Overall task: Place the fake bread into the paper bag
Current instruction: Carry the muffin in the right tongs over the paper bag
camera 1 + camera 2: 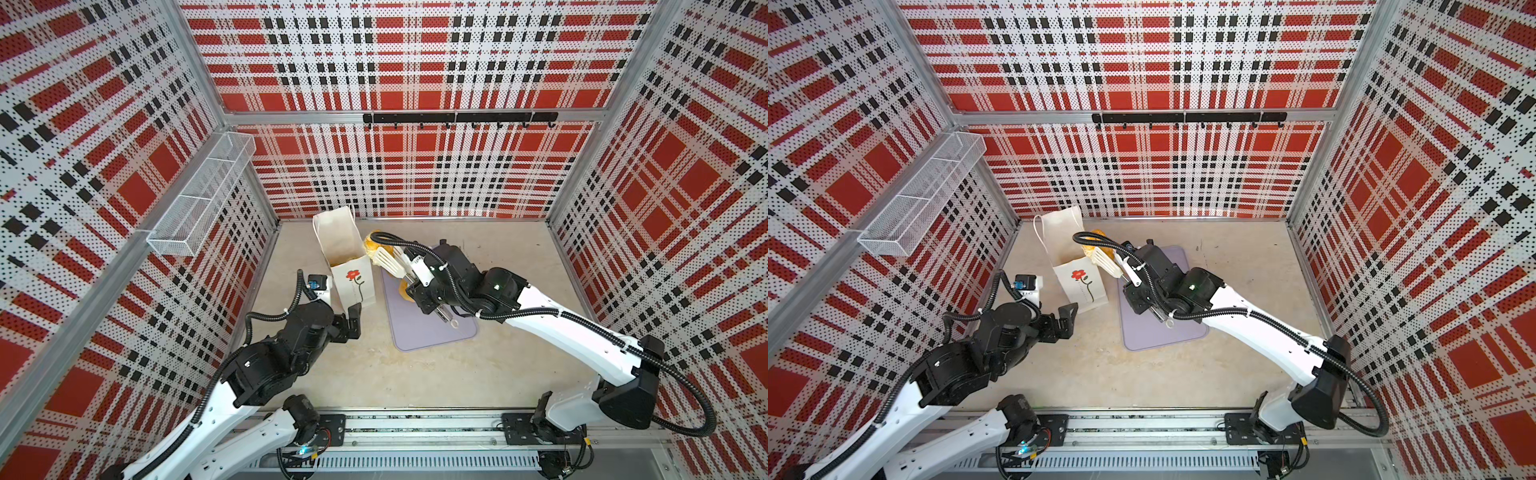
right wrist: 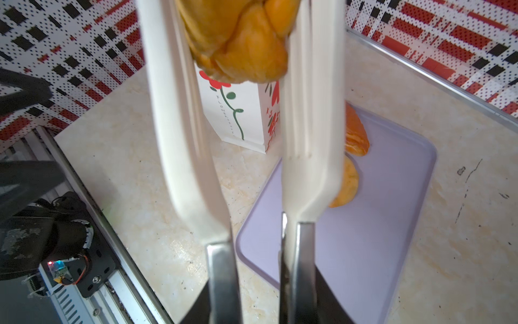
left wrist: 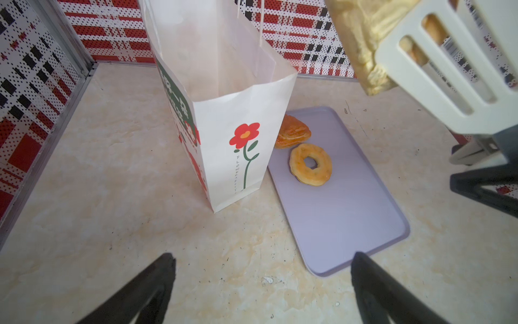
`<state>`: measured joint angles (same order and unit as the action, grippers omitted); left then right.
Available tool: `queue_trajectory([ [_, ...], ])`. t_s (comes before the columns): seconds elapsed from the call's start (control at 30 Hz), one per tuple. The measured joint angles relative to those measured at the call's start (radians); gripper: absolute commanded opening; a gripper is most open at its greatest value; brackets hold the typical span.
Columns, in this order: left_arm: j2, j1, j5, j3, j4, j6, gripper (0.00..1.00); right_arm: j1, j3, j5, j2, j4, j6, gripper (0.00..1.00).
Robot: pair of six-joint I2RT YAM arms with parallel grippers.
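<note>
Now the right gripper [image 2: 263, 305] clamps tongs [image 2: 182, 140] pinching one bread piece [image 2: 244, 42] near the paper bag [image 3: 232, 98] mouth, while a doughnut [image 3: 310, 164] and a flaky pastry [image 3: 293, 131] wait on the tray [image 3: 350, 218], and the left gripper [image 3: 263, 289] jaws stand apart.

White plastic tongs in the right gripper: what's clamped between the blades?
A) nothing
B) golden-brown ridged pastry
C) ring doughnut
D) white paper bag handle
B: in the right wrist view the two blades of the white plastic tongs squeeze a golden-brown ridged pastry, while the ring doughnut lies on the flat lilac tray.
</note>
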<state>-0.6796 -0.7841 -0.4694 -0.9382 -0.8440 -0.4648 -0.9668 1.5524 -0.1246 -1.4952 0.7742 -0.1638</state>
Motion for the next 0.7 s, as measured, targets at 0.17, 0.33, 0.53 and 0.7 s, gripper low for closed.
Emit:
queue_trajectory([
  [0.17,0.01,0.023,0.021,0.0,-0.006,0.002,0.99,-0.013,0.078,0.005,-0.063,-0.005,0.019,0.37],
  [0.33,0.036,0.039,0.027,0.018,-0.009,-0.004,0.99,-0.014,0.15,0.011,-0.141,-0.005,0.04,0.37],
  [0.53,0.068,0.076,0.048,0.048,-0.018,-0.017,0.99,-0.014,0.24,0.013,-0.222,-0.006,0.063,0.37],
  [0.7,0.071,0.107,0.079,0.075,-0.023,-0.029,0.99,-0.014,0.31,0.016,-0.285,-0.002,0.077,0.38],
])
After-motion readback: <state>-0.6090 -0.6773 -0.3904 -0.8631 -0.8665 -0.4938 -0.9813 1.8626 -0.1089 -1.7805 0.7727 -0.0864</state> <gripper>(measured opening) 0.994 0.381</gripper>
